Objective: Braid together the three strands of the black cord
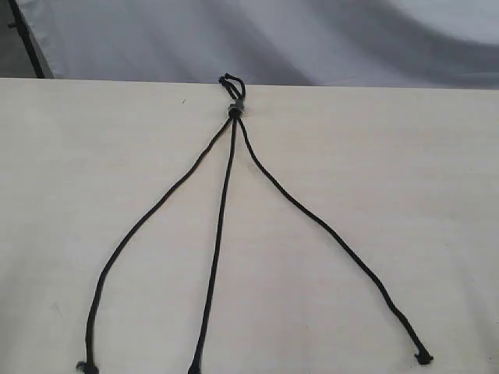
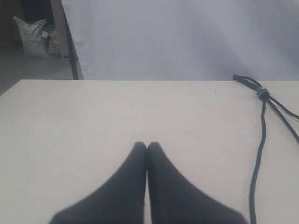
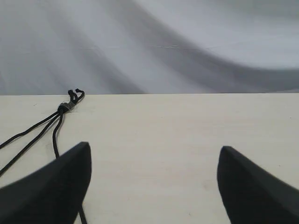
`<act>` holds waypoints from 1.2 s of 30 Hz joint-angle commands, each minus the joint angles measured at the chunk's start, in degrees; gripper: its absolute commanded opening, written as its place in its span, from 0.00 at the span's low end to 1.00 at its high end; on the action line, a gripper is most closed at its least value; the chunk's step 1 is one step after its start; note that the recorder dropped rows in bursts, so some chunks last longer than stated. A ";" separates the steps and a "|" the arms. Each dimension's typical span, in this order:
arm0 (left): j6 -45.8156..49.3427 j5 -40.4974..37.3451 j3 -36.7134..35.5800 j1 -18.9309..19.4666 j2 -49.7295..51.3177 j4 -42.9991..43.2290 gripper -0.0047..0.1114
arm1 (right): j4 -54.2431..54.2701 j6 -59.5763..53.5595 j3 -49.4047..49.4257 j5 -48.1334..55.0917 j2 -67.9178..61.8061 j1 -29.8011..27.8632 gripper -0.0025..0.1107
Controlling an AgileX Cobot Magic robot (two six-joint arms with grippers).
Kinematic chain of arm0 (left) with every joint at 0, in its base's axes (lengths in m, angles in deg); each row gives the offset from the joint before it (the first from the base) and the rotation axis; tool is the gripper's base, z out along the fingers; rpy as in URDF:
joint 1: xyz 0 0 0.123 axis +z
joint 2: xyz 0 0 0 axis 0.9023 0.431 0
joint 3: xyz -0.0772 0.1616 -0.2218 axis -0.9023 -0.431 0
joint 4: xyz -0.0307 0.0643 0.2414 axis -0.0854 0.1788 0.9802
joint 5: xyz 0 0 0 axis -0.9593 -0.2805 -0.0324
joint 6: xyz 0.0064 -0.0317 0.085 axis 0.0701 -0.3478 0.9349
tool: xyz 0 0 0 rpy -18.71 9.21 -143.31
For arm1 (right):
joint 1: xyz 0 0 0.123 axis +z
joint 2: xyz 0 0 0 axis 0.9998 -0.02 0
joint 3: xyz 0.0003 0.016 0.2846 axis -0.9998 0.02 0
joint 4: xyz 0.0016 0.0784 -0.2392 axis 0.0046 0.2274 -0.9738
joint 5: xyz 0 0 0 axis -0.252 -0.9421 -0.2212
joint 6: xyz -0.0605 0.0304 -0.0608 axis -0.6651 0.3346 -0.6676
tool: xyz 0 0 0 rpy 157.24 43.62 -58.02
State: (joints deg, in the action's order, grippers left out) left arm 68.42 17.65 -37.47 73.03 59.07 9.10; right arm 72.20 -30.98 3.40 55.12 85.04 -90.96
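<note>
Left fingers (image 2: pixel 133 182): pressed together, empty.
Right fingers (image 3: pixel 56 186): spread wide, empty.
Risk: a tug on the fanned strands (image 1: pixel 217 226) may drag the knot (image 1: pixel 233 111) along the table (image 1: pixel 390 156).

Lab-like test bench: pale tabletop (image 1: pixel 390 195), grey cloth backdrop (image 1: pixel 234 39), sack (image 2: pixel 30 37) beyond edge.
</note>
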 commanded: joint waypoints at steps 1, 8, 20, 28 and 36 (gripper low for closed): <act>0.00 -0.26 -0.10 -0.49 -0.20 0.32 0.05 | -0.87 -0.02 0.18 0.01 0.38 -0.27 0.65; 0.00 -0.26 -0.10 -0.49 -0.20 0.32 0.05 | -0.87 -0.02 0.18 0.01 0.38 -0.27 0.65; 0.00 -0.26 -0.10 -0.49 -0.20 0.32 0.05 | -0.87 -0.02 0.18 -4.97 0.38 -0.27 0.65; 0.00 -0.26 -0.10 -0.49 -0.20 0.32 0.05 | -0.87 -0.02 0.18 -5.07 0.38 -0.27 0.65; 0.00 4.72 -0.10 -0.47 -0.20 -0.09 0.05 | -0.87 1.57 0.18 -14.85 0.38 -0.27 0.65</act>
State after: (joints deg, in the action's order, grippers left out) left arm 68.42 18.74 -37.47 73.03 59.07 9.42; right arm 72.20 -30.85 3.40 46.01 85.04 -90.96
